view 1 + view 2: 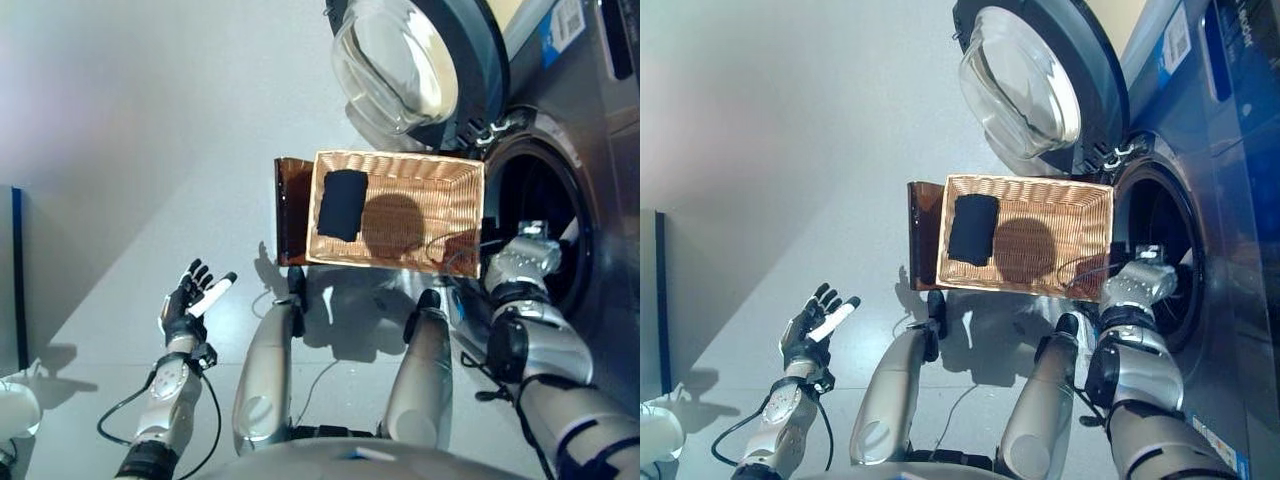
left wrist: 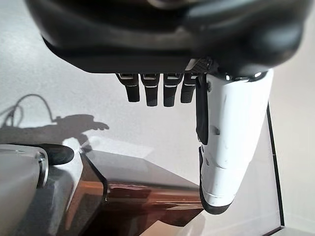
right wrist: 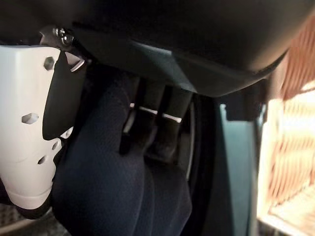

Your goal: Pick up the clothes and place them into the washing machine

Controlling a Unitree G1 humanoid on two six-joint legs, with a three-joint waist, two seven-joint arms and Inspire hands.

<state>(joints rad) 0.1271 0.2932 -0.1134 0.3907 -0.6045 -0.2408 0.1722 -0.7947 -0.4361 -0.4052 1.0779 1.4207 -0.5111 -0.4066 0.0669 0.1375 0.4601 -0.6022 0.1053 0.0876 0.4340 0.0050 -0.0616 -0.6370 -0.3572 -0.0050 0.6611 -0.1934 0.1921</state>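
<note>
A dark navy folded garment [image 1: 342,204] lies at the left end of a wicker basket [image 1: 455,190] on a brown stand before the washing machine [image 1: 570,180]. My right hand [image 1: 524,257] reaches into the drum opening, its fingers [image 3: 147,130] and thumb curled round a second dark navy cloth [image 3: 108,196]. The machine's round glass door [image 1: 395,65] stands swung open. My left hand [image 1: 190,300] hovers over the floor at the lower left, fingers [image 2: 155,88] straight, holding nothing.
A brown stand [image 1: 293,205] sits under the basket's left side. A dark vertical panel edge [image 1: 16,270] stands at the far left. Grey floor [image 1: 150,130] stretches left of the basket.
</note>
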